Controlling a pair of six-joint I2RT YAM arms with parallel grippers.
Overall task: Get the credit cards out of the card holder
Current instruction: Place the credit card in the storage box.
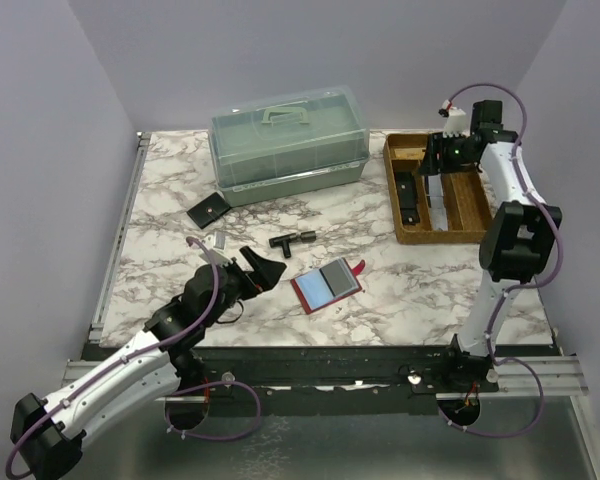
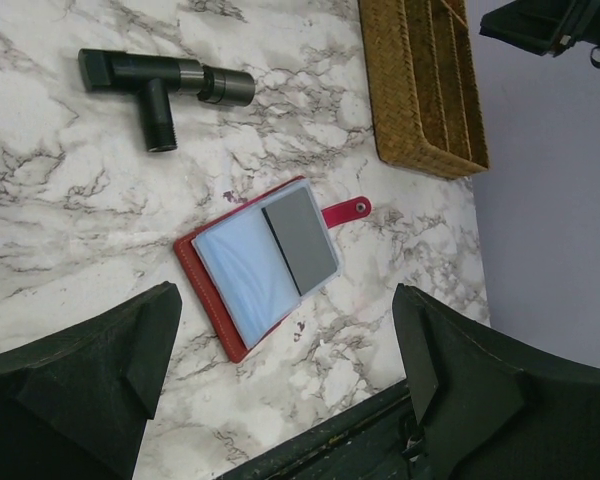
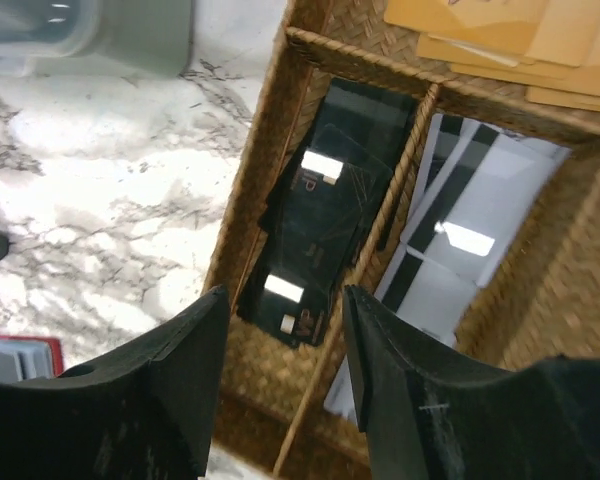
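A woven tray (image 1: 445, 236) is set at the far right of the marble table (image 1: 410, 290) and is divided into long compartments. In its left compartment a stack of black cards is seen; in the next compartment to the right white and silvery cards (image 3: 470, 230) are laid overlapping; at the far end orange cards (image 3: 510, 35) are piled. A clear lidded box (image 1: 288, 140) with a handle is placed at the far centre; its contents cannot be made out.

The red card holder (image 2: 208, 296) is laid open and flat near the middle of the near edge, its strap tab pointed to the right. The credit cards (image 2: 255, 270) are still held in it side by side, the pale blue one on the left and the grey one on the right.

Bare marble is left around the holder on all sides. A black T-shaped fitting (image 1: 292, 239) is found just beyond it, and a black wallet (image 1: 209, 209) lies by the box's left end.

The left arm is stretched low from the near left corner, and the left gripper (image 1: 270, 268) is held just left of the holder with its jaws spread wide and nothing between them. The right arm is raised and folded over the tray; the right gripper (image 3: 285, 300) is pointed down above the tray's inner divider, its jaws parted and nothing gripped.
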